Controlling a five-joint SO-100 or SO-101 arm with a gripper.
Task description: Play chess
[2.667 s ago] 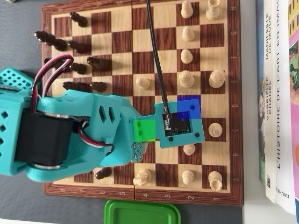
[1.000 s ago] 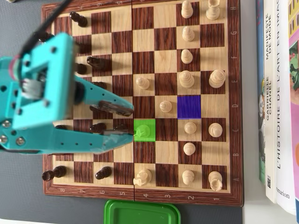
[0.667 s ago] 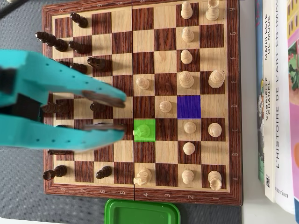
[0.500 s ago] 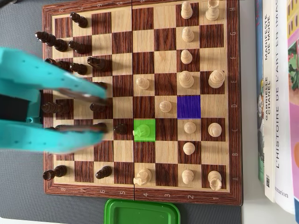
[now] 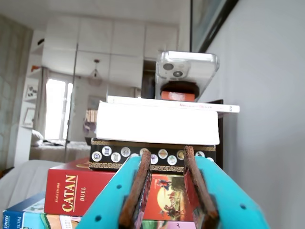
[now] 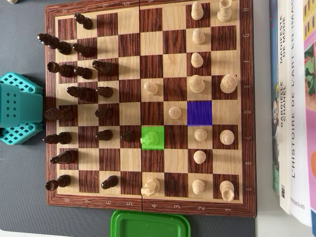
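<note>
In the overhead view the wooden chessboard (image 6: 148,207) carries dark pieces (image 6: 84,91) on its left half and light pieces (image 6: 197,84) on its right half. A knight (image 6: 148,140) stands on the green-tinted square; the blue-tinted square (image 6: 199,112) is bare. My teal arm (image 6: 19,108) sits off the board's left edge, apart from every piece. In the wrist view my gripper (image 5: 167,151) points level at a stack of boxes, open, with nothing between its brown-padded fingers (image 5: 138,186). The board does not show in that view.
A green lid (image 6: 150,224) lies just below the board's lower edge. Books (image 6: 294,98) line the right side. Ahead in the wrist view are a red Catan Duel box (image 5: 90,193), a white book (image 5: 157,124), a phone (image 5: 187,71) on top and a wall to the right.
The arm has pulled back to the left, off the board, with its jaws open and empty. The knight stays on the green square; no other piece has moved.
</note>
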